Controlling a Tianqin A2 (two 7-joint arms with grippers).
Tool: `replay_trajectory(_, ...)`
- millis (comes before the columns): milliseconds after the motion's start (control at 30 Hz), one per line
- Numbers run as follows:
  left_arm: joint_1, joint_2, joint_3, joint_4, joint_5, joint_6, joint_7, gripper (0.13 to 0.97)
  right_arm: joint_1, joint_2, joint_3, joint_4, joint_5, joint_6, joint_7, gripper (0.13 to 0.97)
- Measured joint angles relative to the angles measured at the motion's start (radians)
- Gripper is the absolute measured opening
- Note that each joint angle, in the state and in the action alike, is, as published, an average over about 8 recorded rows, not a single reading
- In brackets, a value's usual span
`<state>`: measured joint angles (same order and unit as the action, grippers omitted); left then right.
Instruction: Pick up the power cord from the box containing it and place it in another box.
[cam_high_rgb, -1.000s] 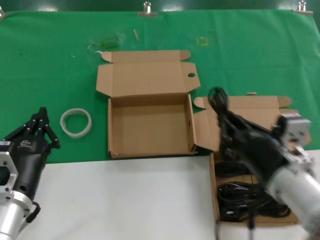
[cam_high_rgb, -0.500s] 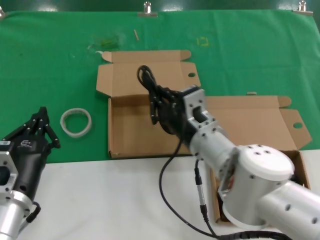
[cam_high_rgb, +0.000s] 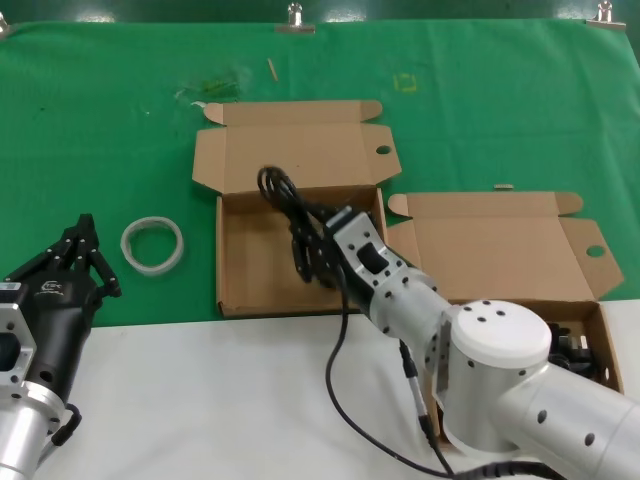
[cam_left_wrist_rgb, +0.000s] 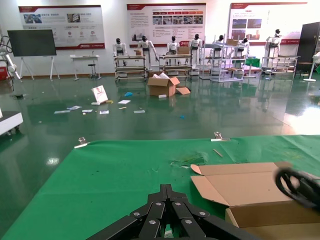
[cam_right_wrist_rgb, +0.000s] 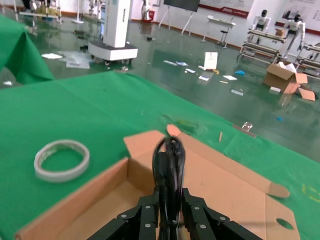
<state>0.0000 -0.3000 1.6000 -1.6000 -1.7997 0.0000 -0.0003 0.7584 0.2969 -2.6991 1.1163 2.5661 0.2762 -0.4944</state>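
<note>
We see one cord (cam_high_rgb: 290, 215) clamped in the right gripper (cam_high_rgb: 318, 252), held over the left box (cam_high_rgb: 232, 280). Two open boxes sit side by side; the right box (cam_high_rgb: 500, 245) holds more cords (cam_high_rgb: 570, 350). One tape ring (cam_high_rgb: 152, 243) lies beyond. Left gripper (cam_high_rgb: 82, 255) rests nearby, fingers together. No legible writing.

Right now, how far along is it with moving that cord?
Lifted out: the cord is clear of the right box, where other cords remain. In hand: the right gripper grips it above the left box. Left to do: lower and release. The left gripper waits aside.
</note>
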Motion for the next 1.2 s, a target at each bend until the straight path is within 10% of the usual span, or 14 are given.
replay_trajectory(1200,0.0,0.0,0.0,0.0,0.0,0.0,0.0,0.197,-0.234,0.156,0.368,0.378,-0.175,-0.054,0.186,0.722)
